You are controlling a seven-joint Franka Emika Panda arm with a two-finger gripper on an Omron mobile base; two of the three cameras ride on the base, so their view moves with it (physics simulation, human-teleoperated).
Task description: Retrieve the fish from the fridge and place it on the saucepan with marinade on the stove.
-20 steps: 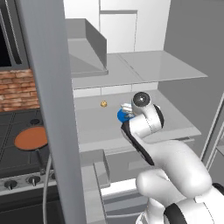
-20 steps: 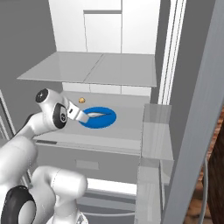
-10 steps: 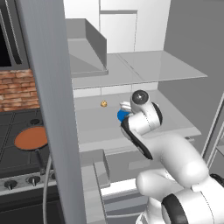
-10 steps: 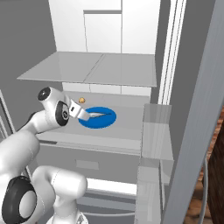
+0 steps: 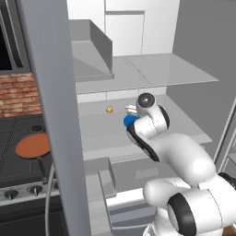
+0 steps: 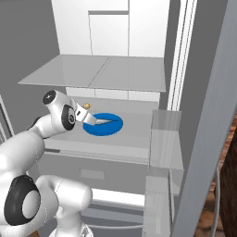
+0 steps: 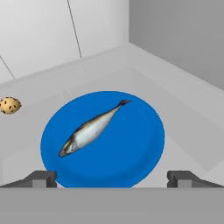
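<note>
left base view / fridge (image 5: 184, 69): doors swung open, white inside, and the arm reaches in over the middle shelf, with the glass shelf above close to the wrist.
left base view / plate (image 5: 129, 120): just a blue sliver peeking out on the stove side of the wrist, a tiny yellow-orange lump (image 5: 109, 109) sitting a bit beyond it toward the stove.
left base view / stove (image 5: 18, 152): past the open door edge, dark with black grates, silver knobs along the front.
left base view / saucepan (image 5: 33, 145): on the stove, flat reddish-brown marinade (image 5: 32, 144) disc inside, thin dark handle pointing at the knobs.
right base view / gripper (image 6: 92, 118): hanging at the plate's (image 6: 111, 127) near rim, so pretty tight on that side, but loads of bare shelf past the plate toward the fridge's back wall and the far side wall.
right base view / fish (image 6: 106, 121): pale sliver lying on the plate, right off the fingertips; can't tell if they touch.
hand view / gripper (image 7: 112, 178): jaws spread wide apart, nothing between them, one tip at each side of the plate's (image 7: 140, 144) near rim.
hand view / fish (image 7: 89, 129): slim, silver-grey, darker along the back, lying diagonally across the middle of the plate, thin dark tail toward the fridge's back corner, blue margin all around it.
hand view / lump (image 7: 9, 105): speckled, on the bare shelf, off the plate and well apart from the fish.
</note>
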